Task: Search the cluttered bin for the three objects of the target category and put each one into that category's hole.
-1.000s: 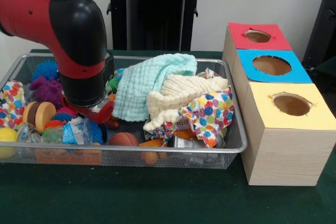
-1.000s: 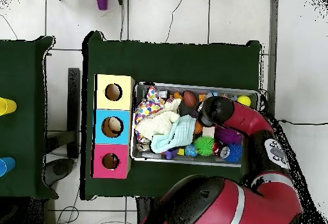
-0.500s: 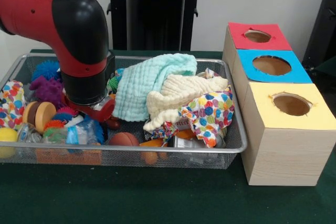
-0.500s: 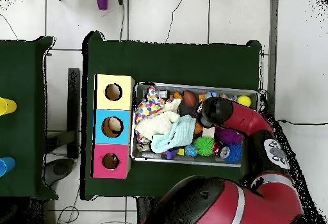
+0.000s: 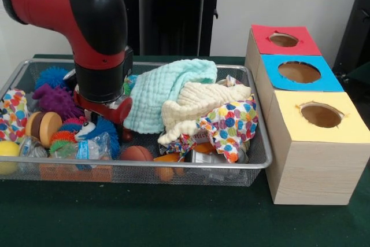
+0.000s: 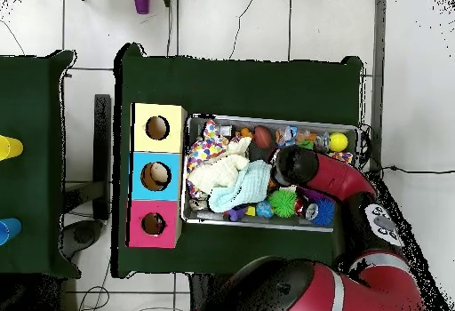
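The wire bin (image 5: 254, 160) holds a heap of toys and cloths. My gripper (image 5: 103, 118) hangs low over its left half, under the black wrist, just left of the mint cloth (image 5: 165, 85). The wrist and the toys hide its tips. Below it lie a blue spiky ball (image 5: 107, 128) and a clear packet (image 5: 87, 148). In the overhead view the wrist (image 6: 291, 163) covers part of the bin's right half. To the right of the bin stand the red box (image 5: 283, 40), the blue box (image 5: 299, 72) and the yellow box (image 5: 321, 115), each with a round hole on top.
A cream cloth (image 5: 199, 105) and a polka-dot cloth (image 5: 231, 122) pile up in the bin's right half. At the left are a purple spiky ball (image 5: 55, 99), a wooden disc (image 5: 43, 126), a yellow ball (image 5: 7, 150) and a brown ball (image 5: 136, 153).
The arm has shifted right towards the mint cloth and risen a little in the front view. The blue spiky ball and packet under it now show more.
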Controlling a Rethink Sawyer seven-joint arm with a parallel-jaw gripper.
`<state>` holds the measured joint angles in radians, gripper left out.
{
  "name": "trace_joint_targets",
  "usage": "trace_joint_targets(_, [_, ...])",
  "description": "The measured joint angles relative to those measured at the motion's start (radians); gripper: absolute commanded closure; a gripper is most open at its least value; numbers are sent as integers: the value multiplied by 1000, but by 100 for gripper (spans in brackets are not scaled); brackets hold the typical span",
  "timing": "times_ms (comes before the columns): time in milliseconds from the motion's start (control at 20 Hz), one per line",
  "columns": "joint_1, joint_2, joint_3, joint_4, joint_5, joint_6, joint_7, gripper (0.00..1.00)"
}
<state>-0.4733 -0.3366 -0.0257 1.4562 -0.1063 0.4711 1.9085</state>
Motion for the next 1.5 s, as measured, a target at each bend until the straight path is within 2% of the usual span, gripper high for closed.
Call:
trace_joint_targets(400, [0,-3,0,24,5,-49,0,0])
trace_joint_targets(900, [6,-23,-4,75,134,-34,0,0])
trace_joint_targets(1100, [27,-37,-19,101,168,1,0,0])
trace_joint_targets(1500, [67,-57,-54,136,210,8,0,0])
